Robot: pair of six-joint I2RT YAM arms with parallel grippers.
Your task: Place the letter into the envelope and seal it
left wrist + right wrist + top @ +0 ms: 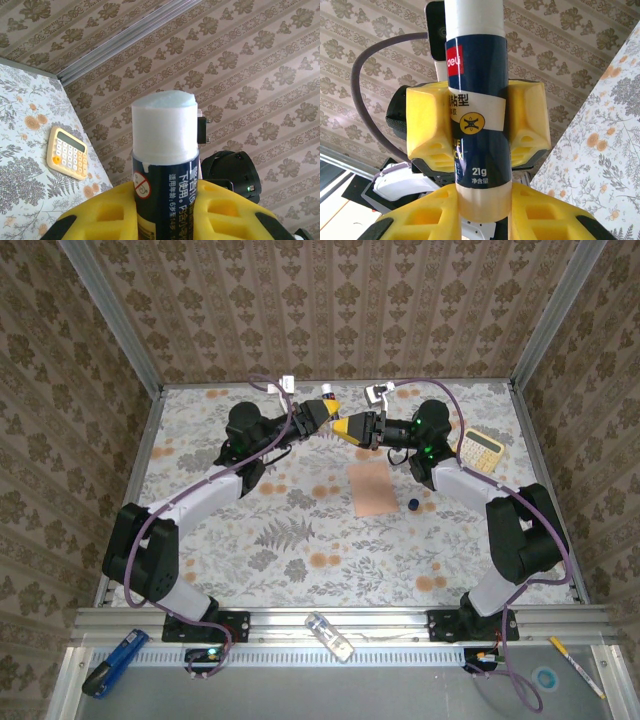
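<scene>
A dark-blue glue stick (477, 100) is held in the air over the back middle of the table, between both arms. My left gripper (165, 215) is shut on its barrel, and its uncapped white tip (164, 125) points away from that wrist. My right gripper (484, 215) is shut on the stick's pale bottom end, just below the left fingers (427, 125). From above, the left gripper (328, 410) and the right gripper (346, 427) meet nose to nose. A salmon paper rectangle, seemingly the envelope (372, 488), lies flat on the table nearer than both. The letter is hidden.
A small dark-blue cap (413, 504) lies right of the paper. A yellow calculator (483, 450) sits at the right back of the floral table (300, 540). Patterned walls close in the back and both sides.
</scene>
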